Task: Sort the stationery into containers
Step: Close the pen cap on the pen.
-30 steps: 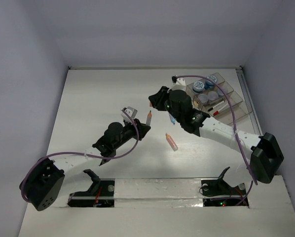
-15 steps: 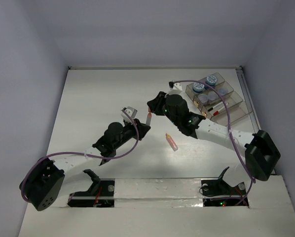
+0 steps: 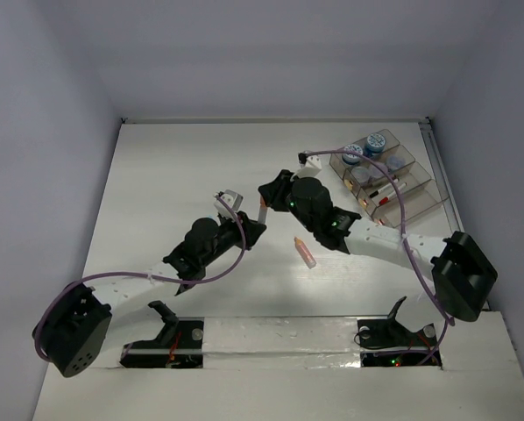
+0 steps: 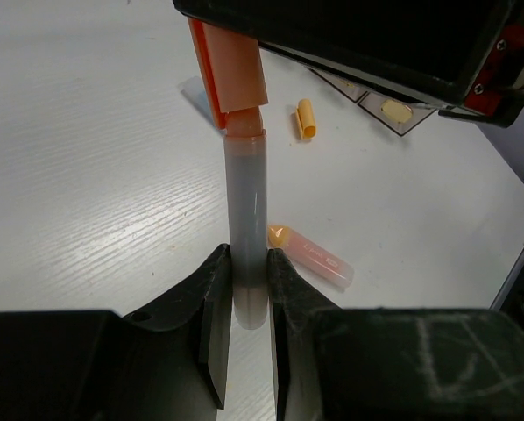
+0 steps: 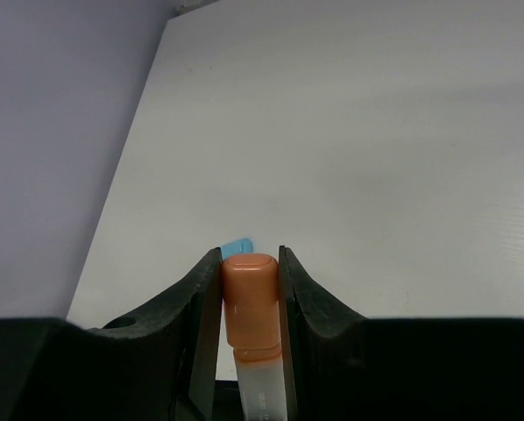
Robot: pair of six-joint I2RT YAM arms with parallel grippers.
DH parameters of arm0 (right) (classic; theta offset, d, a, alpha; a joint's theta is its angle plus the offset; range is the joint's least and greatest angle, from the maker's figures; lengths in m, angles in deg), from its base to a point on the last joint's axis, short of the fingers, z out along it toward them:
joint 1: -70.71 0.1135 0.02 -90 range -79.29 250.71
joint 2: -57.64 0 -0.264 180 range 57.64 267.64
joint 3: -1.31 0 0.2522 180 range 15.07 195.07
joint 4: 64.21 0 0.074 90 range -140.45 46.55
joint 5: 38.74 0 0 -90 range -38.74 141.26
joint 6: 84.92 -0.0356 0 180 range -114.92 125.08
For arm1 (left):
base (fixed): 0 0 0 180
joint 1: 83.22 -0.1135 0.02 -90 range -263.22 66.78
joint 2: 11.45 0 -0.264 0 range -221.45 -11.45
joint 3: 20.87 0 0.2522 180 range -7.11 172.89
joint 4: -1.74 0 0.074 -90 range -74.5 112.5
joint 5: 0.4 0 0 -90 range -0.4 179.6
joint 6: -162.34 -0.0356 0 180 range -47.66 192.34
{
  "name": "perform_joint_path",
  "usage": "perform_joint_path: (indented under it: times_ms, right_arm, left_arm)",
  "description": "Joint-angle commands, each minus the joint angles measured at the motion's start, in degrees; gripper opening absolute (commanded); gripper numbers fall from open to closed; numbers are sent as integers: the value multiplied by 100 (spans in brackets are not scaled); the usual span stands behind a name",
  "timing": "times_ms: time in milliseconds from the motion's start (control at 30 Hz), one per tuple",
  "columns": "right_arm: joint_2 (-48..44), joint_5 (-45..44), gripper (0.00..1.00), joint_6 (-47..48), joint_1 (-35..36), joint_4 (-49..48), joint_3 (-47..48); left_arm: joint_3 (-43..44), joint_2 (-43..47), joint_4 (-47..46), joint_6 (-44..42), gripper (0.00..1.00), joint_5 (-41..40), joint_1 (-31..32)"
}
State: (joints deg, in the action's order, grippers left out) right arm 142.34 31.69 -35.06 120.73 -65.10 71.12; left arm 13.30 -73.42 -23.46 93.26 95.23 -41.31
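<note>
Left tool (image 4: 247,256): fingers together, clamped on the lower, grey translucent barrel of the orange-capped stick (image 4: 246,202). The stick stands roughly upright in the left wrist view. From above, the left tool (image 3: 250,226) sits near the middle of the tabletop (image 3: 174,175), with the stick (image 3: 262,210) lifted off the surface.

Eraser (image 5: 237,246): light blue, lying flat on the tabletop beyond the cap (only a small corner shows in the right wrist view).

Right tool (image 5: 250,259): fingers closed on the orange cap of the same stick, one pad on each side. From above, the right tool (image 3: 266,195) meets the stick at its top end, so both tools hold one item between them.

Pink stick (image 3: 305,252): lying loose on the tabletop, near and to the right of the held stick, touching nothing.

Short orange stick (image 4: 307,118): on the tabletop, further off, close to the tray side.

Organiser tray (image 3: 417,200): far right of the tabletop, well apart from both tools. Two jars (image 3: 353,155) with blue lids sit at its far end; a thin pen lies in one long compartment.
</note>
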Motion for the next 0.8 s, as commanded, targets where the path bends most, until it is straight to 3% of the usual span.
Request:
perform_joint_path:
  times_ms: [0,333,767]
  right_arm:
    - [-51,-143,3,-99,184,-529,-199]
    - [-156,-767,3,-29,614,-1267,-718]
    - [116,-864,0,-90,1133,-1075,-894]
  left_arm:
    - [192,212,-393,43,0,-80,1]
    - [122,423,-376,113,0,-193,1]
    - [104,599,-288,43,0,-281,1]
